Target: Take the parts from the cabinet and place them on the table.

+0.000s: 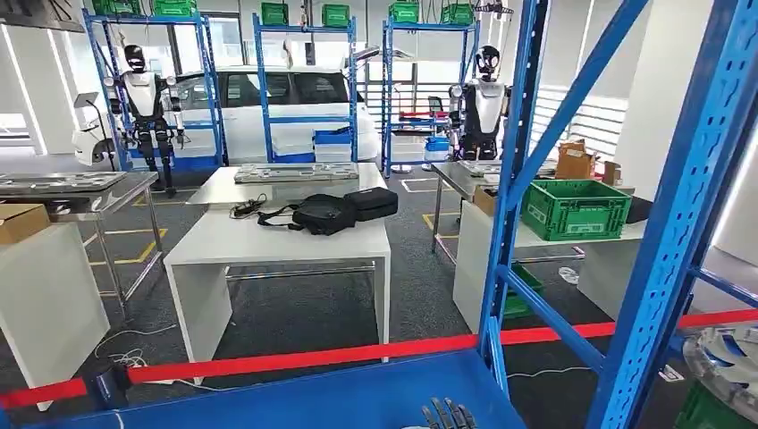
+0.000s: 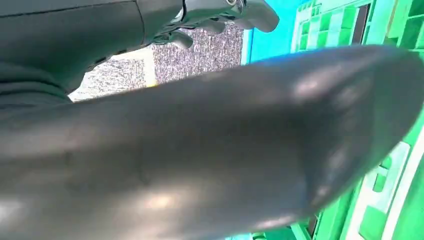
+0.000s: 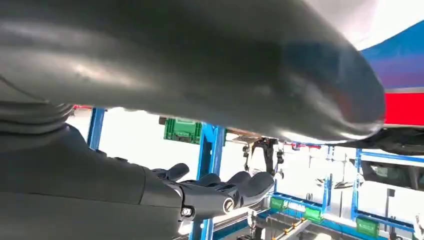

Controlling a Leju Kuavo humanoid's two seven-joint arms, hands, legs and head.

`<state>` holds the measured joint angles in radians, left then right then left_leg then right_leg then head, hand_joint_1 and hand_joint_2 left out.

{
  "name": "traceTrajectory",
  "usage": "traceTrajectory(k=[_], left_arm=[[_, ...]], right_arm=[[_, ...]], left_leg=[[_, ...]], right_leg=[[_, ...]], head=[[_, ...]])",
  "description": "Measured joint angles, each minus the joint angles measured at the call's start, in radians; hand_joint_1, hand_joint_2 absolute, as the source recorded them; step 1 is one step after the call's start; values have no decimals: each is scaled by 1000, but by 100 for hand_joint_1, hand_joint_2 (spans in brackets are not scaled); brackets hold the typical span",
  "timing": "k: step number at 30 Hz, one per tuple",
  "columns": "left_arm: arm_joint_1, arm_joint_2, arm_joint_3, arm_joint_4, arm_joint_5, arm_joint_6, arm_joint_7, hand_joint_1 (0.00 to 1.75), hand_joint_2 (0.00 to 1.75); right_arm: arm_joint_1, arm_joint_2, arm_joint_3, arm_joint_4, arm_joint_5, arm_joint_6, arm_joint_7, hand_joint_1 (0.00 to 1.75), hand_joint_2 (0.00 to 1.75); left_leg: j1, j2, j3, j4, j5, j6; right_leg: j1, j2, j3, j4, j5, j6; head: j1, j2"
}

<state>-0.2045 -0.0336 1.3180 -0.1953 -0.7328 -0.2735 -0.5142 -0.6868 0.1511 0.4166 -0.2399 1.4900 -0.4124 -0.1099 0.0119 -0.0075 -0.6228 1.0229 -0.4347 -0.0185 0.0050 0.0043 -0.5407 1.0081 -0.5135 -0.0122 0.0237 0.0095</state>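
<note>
A blue cabinet [image 1: 523, 179] made of metal bars is seen close up in the head view. Its flat blue shelf [image 1: 357, 398] lies low down at the front. A red strip [image 1: 313, 357] is stretched across just behind the shelf.

A pale round part [image 1: 728, 357] is seen inside the cabinet, at its far right side. A green box [image 1: 706, 413] sits just under that part. The part is not touched by any hand.

Dark fingertips [image 1: 447, 416] poke up at the front edge of the cabinet shelf. Which hand they belong to cannot be told.

The left hand [image 2: 190, 125] is seen from its wrist. Its fingers [image 2: 250, 12] are spread a little and nothing is held in them. Green boxes [image 2: 340, 25] are seen just past them.

The right hand [image 3: 165, 190] is seen from its wrist too. Its fingers [image 3: 245, 182] are stretched out and apart, and nothing is held. A blue cabinet post [image 3: 207, 150] stands just behind them.

A white table [image 1: 286, 246] stands well beyond the cabinet, past the red strip. Two black bags [image 1: 344, 210] lie on it. A green crate [image 1: 576, 208] rests on another table, behind the cabinet's bars.
</note>
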Motion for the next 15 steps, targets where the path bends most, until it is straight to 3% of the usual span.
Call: traceTrajectory(k=[12,13,15], left_arm=[[1,0,0,0,0,-3,2,0,0],[1,0,0,0,0,-3,2,0,0],[1,0,0,0,0,-3,7,0,0]], right_arm=[[5,0,0,0,-20,0,-15,0,0],[8,0,0,0,-26,-2,-18,0,175],[16,0,0,0,-35,-4,-23,0,175]], left_leg=[[1,0,0,0,0,0],[1,0,0,0,0,0],[0,0,0,0,0,0]], right_leg=[[1,0,-1,1,0,0],[1,0,-1,1,0,0],[1,0,0,1,0,0]], head=[[0,0],[0,0],[0,0]])
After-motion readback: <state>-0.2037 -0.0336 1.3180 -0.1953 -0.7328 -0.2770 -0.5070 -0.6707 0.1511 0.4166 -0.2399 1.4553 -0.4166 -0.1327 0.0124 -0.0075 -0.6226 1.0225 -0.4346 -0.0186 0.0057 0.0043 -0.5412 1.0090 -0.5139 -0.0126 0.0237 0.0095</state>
